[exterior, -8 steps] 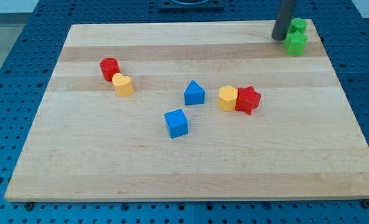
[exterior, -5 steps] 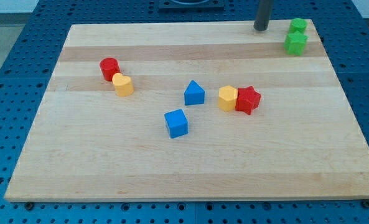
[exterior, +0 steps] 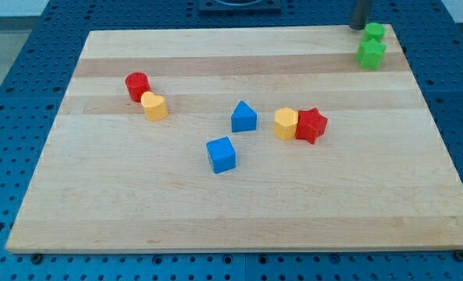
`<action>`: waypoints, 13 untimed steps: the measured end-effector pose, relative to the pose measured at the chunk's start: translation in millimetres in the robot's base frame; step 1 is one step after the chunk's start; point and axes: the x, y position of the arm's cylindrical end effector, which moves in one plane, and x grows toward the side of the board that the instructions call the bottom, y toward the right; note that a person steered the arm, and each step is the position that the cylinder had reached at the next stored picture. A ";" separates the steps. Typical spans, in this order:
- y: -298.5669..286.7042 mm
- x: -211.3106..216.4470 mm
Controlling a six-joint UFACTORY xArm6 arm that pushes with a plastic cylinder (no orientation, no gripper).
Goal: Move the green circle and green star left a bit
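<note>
Wooden board (exterior: 239, 211) on a blue pegboard table (exterior: 12, 94).

View's left: red block (exterior: 137, 85), roughly cylindrical, touching a yellow block (exterior: 154, 106) just below-right of it.

Centre: blue cube (exterior: 221, 154), and a blue triangular block (exterior: 243, 117) near it, up-right, apart.

Right of centre: yellow block (exterior: 286, 123), maybe hexagonal, touching the red star (exterior: 311, 125) on its right.

Top right corner of the board: green star (exterior: 371, 53) with a smaller green block (exterior: 374, 33), the circle presumably though the shape is hard to make out, right behind it, touching or nearly so.

My tip (exterior: 360, 26) is at the board's top edge, just left of the small green block, close but contact can't be told. Rod is cut off by the view's top.

No fingers on this rig, just the rod, holding nothing.

Board to the left of the green pair is open; nearest blocks, the yellow and red star pair, sit well apart, lower down. No containers.
</note>
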 end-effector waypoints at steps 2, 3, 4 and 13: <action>30.7 0.0; 30.9 1.2; 31.1 6.7; 23.6 44.4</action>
